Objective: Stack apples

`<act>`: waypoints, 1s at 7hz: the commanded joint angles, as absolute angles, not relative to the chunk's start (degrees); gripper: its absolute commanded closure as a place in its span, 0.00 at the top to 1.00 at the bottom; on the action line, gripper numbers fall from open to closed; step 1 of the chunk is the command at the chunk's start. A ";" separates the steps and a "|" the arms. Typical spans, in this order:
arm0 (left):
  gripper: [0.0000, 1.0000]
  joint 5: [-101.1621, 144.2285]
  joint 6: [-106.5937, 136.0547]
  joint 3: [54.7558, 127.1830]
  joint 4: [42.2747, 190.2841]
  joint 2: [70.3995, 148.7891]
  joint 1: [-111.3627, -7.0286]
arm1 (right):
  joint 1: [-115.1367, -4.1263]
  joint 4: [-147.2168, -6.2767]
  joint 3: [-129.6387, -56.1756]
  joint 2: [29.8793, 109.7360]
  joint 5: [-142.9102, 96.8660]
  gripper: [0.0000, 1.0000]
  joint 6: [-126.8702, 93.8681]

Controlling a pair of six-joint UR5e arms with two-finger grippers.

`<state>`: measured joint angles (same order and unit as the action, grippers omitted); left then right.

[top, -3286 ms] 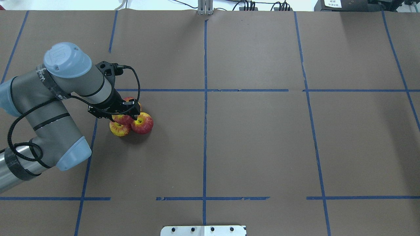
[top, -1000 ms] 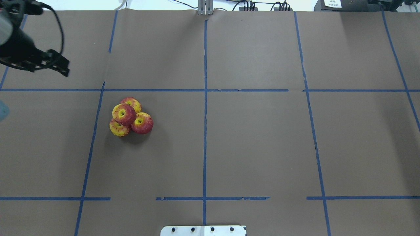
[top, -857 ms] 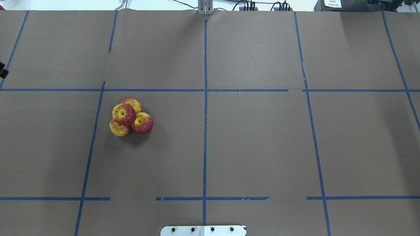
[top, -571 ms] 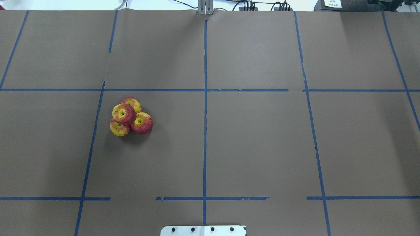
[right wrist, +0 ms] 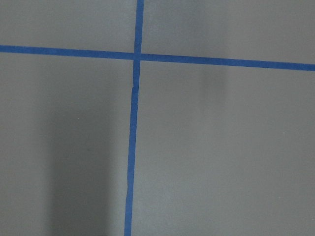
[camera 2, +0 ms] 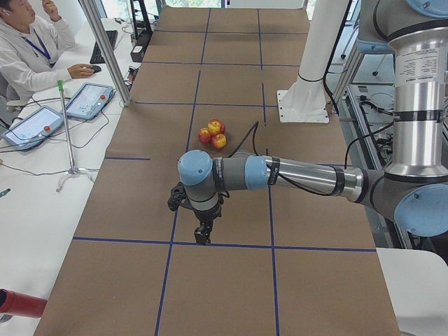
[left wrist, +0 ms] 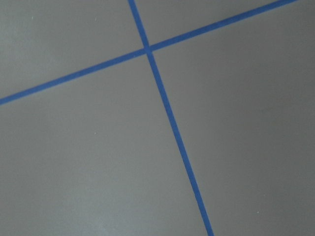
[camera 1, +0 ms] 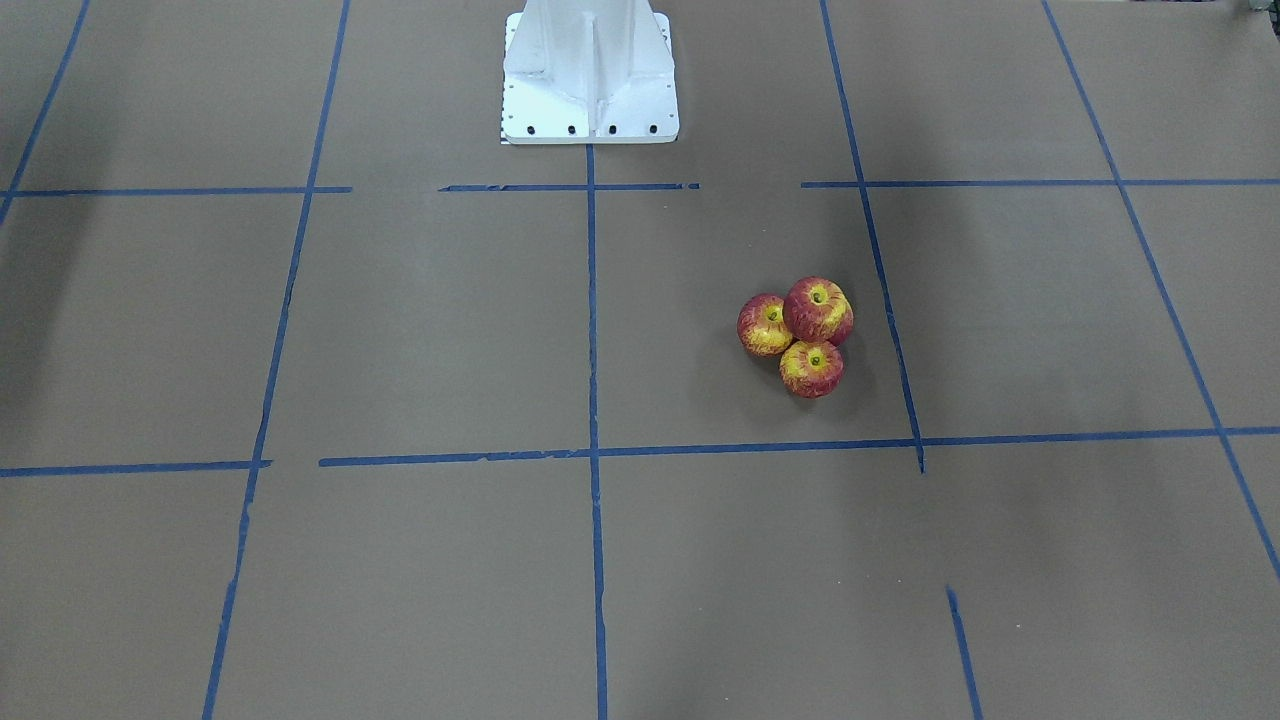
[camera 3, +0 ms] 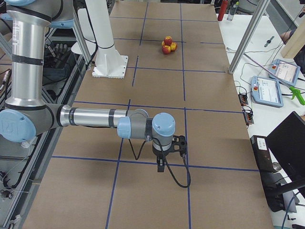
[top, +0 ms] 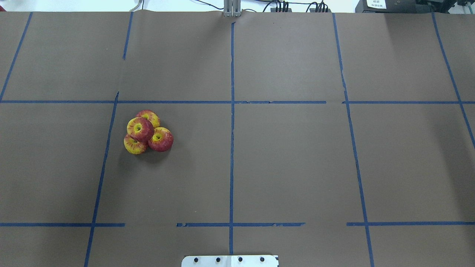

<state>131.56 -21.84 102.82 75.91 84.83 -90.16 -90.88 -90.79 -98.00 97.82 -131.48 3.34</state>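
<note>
Four red and yellow apples point(top: 148, 131) sit in a tight cluster left of the table's middle. One apple point(top: 140, 129) rests on top of the other three. The cluster also shows in the front-facing view point(camera 1: 805, 335), the exterior left view point(camera 2: 213, 133) and the exterior right view point(camera 3: 167, 44). My left gripper point(camera 2: 203, 234) hangs over bare paper far from the apples and shows only in the exterior left view. My right gripper point(camera 3: 162, 166) shows only in the exterior right view, at the table's other end. I cannot tell whether either is open or shut. Both wrist views show only paper and tape.
Brown paper with blue tape lines point(top: 232, 111) covers the table. The white robot base plate point(camera 1: 590, 80) stands at the robot's edge. An operator point(camera 2: 31, 56) sits at a side table with tablets point(camera 2: 87, 100). A metal post point(camera 2: 105, 49) stands at the far edge.
My left arm let go of the top apple, moved away to the left and left the overhead view. The four apples have stayed in place.
</note>
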 commanded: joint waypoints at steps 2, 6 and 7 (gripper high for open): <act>1.00 131.57 -21.45 101.43 76.98 85.69 -92.27 | -90.88 -90.79 -98.00 97.82 -131.48 1.00 3.34; 1.00 131.57 -21.71 100.20 78.31 85.60 -92.90 | -90.88 -90.79 -98.00 97.82 -131.48 1.00 3.34; 1.00 131.57 -21.80 100.63 78.31 85.69 -92.90 | -90.88 -90.79 -98.00 97.82 -131.48 1.00 3.34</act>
